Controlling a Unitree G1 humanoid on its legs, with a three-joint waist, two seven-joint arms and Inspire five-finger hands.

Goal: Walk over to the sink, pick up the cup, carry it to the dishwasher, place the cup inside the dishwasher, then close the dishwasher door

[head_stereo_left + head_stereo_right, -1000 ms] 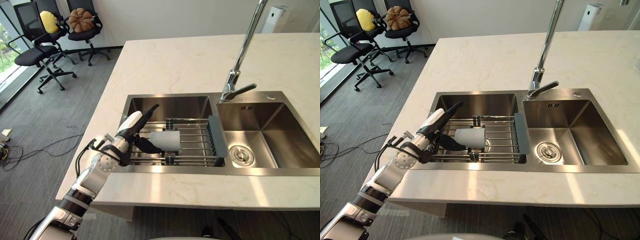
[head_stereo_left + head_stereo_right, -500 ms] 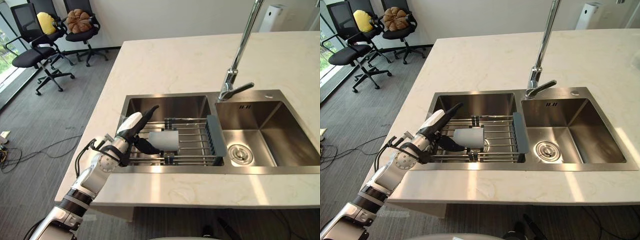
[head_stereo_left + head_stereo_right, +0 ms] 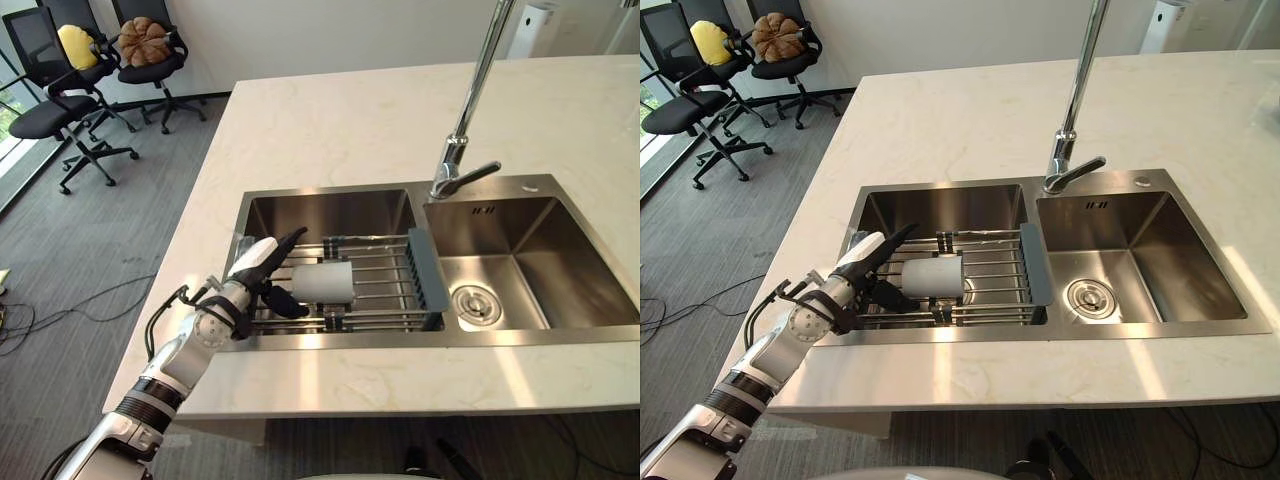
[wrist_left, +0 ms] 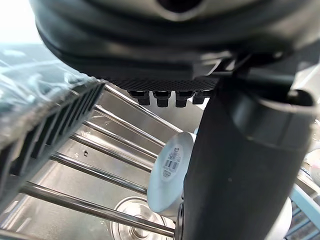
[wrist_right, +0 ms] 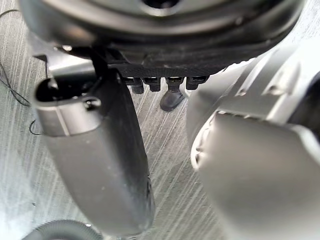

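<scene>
Cup [image 3: 323, 282] lies sideways on sink rack [image 3: 385, 290]; we see a barcode sticker [image 4: 172, 157] on its base, print unreadable. L hand [image 3: 243, 292] beside it, fingers apart, clamping nothing.

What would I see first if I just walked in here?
The robot's left hand, open, reaches into the sink's left basin, right beside a pale cup lying on its side on a wire rack. A tall shiny faucet rises behind, between the two basins.
</scene>
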